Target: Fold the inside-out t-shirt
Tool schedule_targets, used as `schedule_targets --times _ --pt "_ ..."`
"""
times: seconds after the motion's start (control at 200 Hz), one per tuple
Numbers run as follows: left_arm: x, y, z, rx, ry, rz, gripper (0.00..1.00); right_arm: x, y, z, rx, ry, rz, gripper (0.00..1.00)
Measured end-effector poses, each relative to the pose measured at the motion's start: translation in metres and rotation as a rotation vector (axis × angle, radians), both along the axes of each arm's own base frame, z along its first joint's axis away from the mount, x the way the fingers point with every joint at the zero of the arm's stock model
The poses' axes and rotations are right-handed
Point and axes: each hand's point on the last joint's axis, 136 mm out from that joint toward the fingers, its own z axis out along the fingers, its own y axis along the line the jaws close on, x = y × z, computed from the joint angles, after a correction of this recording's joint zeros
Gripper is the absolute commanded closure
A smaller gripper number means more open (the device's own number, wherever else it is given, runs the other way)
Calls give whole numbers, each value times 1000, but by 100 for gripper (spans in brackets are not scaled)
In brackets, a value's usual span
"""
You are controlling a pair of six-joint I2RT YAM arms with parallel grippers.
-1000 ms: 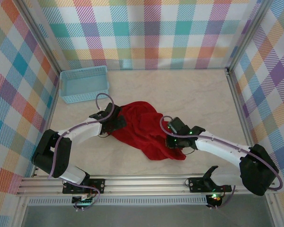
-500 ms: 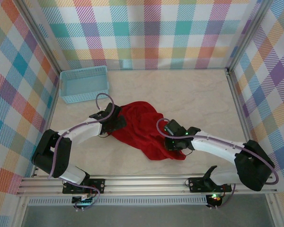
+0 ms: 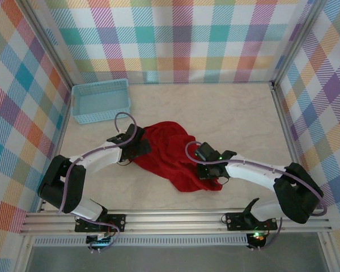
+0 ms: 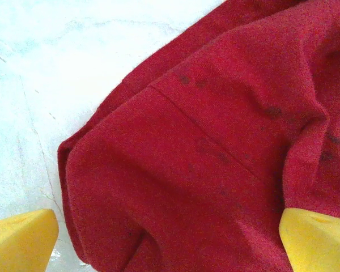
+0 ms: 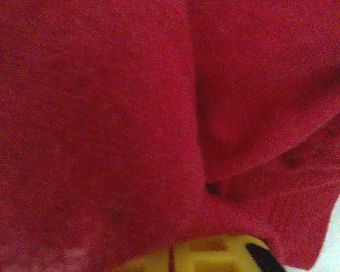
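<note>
Plaid-patterned multicoloured panel walls (image 3: 175,39): standing on the left, far and right sides of the work area.

Pale marbled flat tabletop (image 3: 238,113): bare across its right and far parts.

Plain red soft cloth t-shirt (image 3: 170,150), inside-out: crumpled in an uneven heap at mid-table, between the two arms, nearer and to the right of the basket and not touching it. Stitched seam running diagonally across the cloth in the left wrist view; small dark flecks scattered over the fabric.

White-and-black jointed left arm (image 3: 93,156) and right arm (image 3: 255,173): reaching inward from the near edge, one to each side of the heap.

Light-blue rectangular plastic lattice basket (image 3: 100,101): upright in the far-left corner, close to the left wall.

Left gripper (image 3: 137,148): at the heap's left edge. Yellow fingers (image 4: 20,241) spread wide apart, one over bare tabletop, the other over cloth, with a rounded fold of the garment lying between them.

Right gripper (image 3: 208,170): at the heap's near-right end. Yellow fingers (image 5: 209,255) drawn together, pinching a fold of red cloth, fabric puckered just above the tips.
</note>
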Motion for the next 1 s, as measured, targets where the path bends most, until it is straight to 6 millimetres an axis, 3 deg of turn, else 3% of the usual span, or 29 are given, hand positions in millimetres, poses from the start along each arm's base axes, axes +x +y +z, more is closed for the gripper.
schedule_targets --times 0.135,0.415,0.63,0.795,1.0 --pt "0 0 0 1 1 0 0 0 -5 10 -4 -25 -6 100" --pt "2 1 -10 35 40 5 0 -5 -13 54 73 -119 -5 100" --pt "13 4 -4 84 41 13 0 -18 -13 86 174 -173 46 100" --pt "17 13 -7 119 52 27 0 -23 -35 121 254 -274 1 100" --pt "15 32 -24 160 113 67 0 -24 -69 130 225 -311 -136 100"
